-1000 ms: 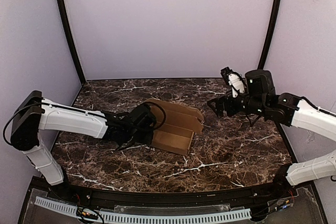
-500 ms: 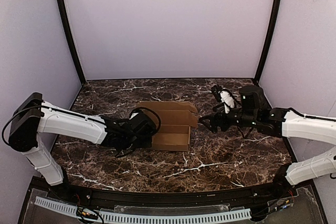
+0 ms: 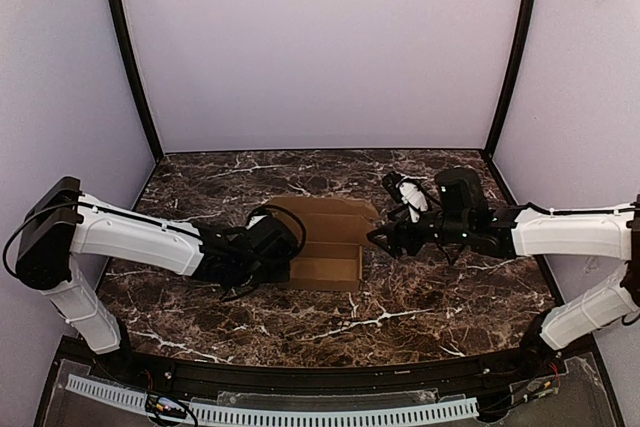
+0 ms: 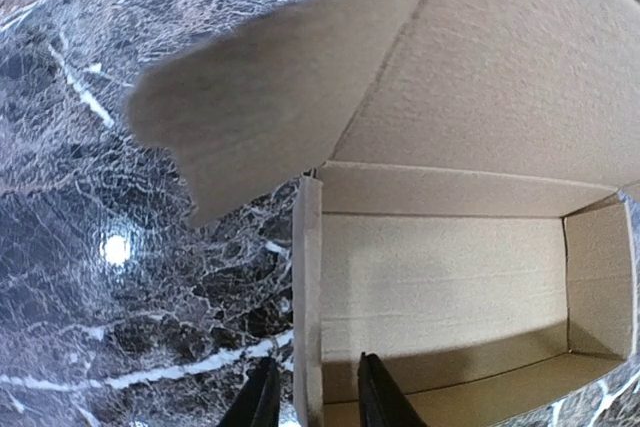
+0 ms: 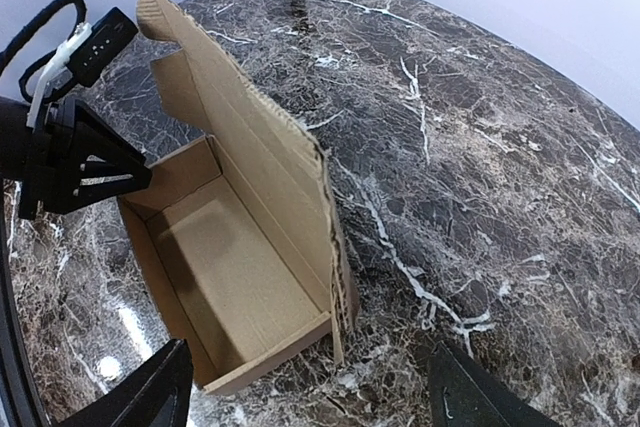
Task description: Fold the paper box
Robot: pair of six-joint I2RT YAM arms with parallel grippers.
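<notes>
left wrist: bottom edge cuts off my left gripper [image 4: 312,399], I cannot tell its grip | paper box [image 4: 450,267] near flap blurred | top: gripper hides its left wall

The paper box [image 3: 325,237] is seen in plain, unprinted brown. The worktop [image 3: 440,287] is patterned as dark brown-black marble, veined throughout in white. The left arm [image 3: 130,232] and right arm [image 3: 570,232] are finished in white and black.

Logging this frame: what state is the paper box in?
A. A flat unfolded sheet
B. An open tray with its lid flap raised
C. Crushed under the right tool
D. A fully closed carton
B: the paper box is an open tray with its walls up, and its lid flap stands along one long side.
</notes>
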